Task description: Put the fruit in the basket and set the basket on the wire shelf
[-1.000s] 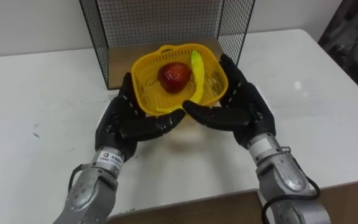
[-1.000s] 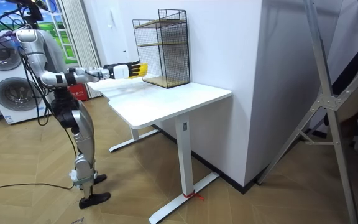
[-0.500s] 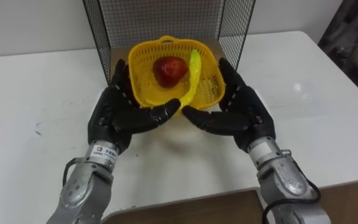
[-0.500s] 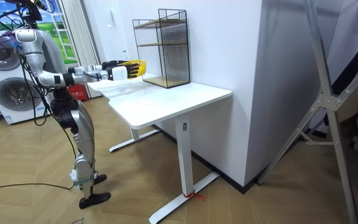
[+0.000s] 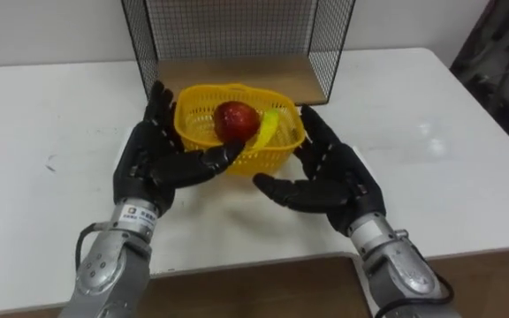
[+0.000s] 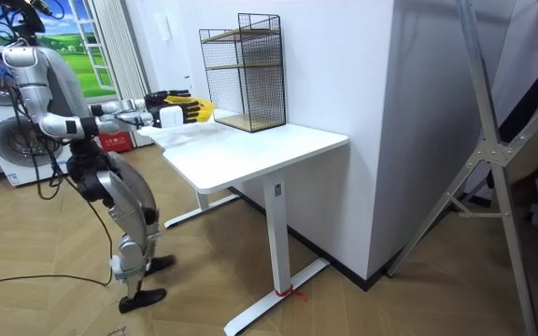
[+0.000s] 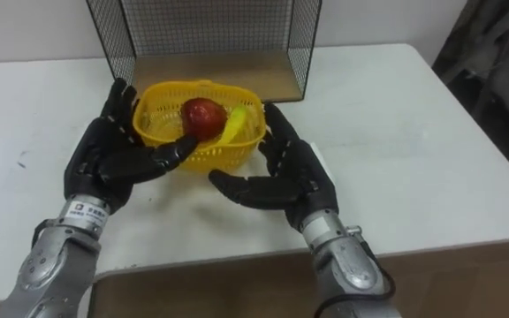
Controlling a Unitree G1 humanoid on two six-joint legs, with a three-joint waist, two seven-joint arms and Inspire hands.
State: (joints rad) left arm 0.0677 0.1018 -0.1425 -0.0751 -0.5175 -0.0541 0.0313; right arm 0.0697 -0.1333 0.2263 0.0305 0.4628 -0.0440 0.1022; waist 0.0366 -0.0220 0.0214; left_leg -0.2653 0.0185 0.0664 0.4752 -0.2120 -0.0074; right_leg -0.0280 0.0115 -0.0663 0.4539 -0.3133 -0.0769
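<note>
A yellow plastic basket (image 5: 203, 132) holds a red apple (image 5: 235, 120) and a yellow-green banana (image 5: 268, 131). It sits just in front of the black wire shelf (image 5: 237, 31), whose wooden bottom board (image 5: 237, 79) is bare. My left hand (image 5: 153, 163) lies flat against the basket's left side with straight fingers, its thumb along the front. My right hand (image 5: 330, 177) is open, palm inward, at the basket's right side and a little lower. I cannot tell whether the basket rests on the white table (image 5: 51, 106). In the room view both hands (image 6: 164, 114) reach over the table's end.
The table (image 7: 396, 132) is bare to the right and left of the shelf, with its front edge close below my wrists. In the room view a tall wire shelf (image 6: 246, 70) stands at the table's far side, and washing machines (image 6: 7, 140) behind the robot.
The basket has come back from the shelf's mouth toward me and sunk lower. The room view shows the robot leaning back from the table with bent knees.
</note>
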